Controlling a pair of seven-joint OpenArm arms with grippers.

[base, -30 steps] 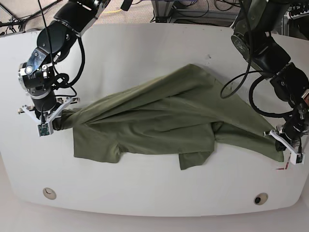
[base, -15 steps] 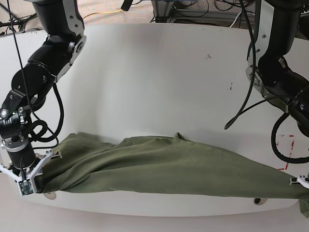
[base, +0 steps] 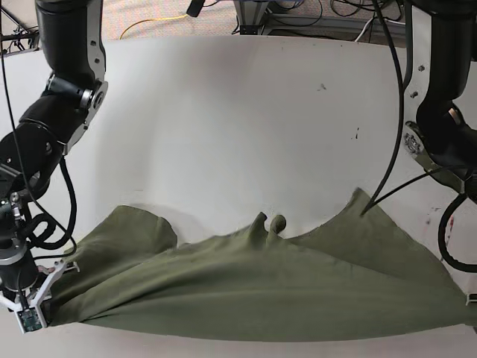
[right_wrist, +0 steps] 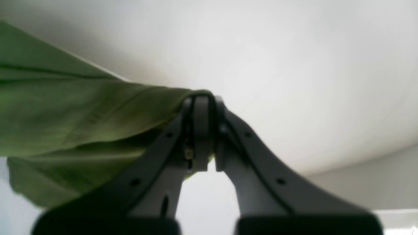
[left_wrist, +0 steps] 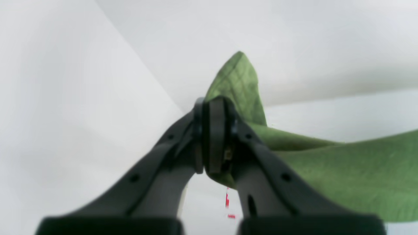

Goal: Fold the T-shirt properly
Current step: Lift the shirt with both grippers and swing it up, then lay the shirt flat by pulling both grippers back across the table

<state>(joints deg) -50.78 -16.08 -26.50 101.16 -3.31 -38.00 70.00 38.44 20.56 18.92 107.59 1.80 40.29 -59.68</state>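
Olive T-shirt looks thin, light, floppy; left gripper and right gripper each pinch a near-edge corner, best hold at hems.

In the base view the right gripper is cut off by the right edge, and the near-right corner of the plain olive-green thin-cloth T-shirt runs off there too. The near edge of the white round-cornered table is hidden under the draped cloth. Both wrist views are blurry, so the backgrounds are mostly pale grey haze.
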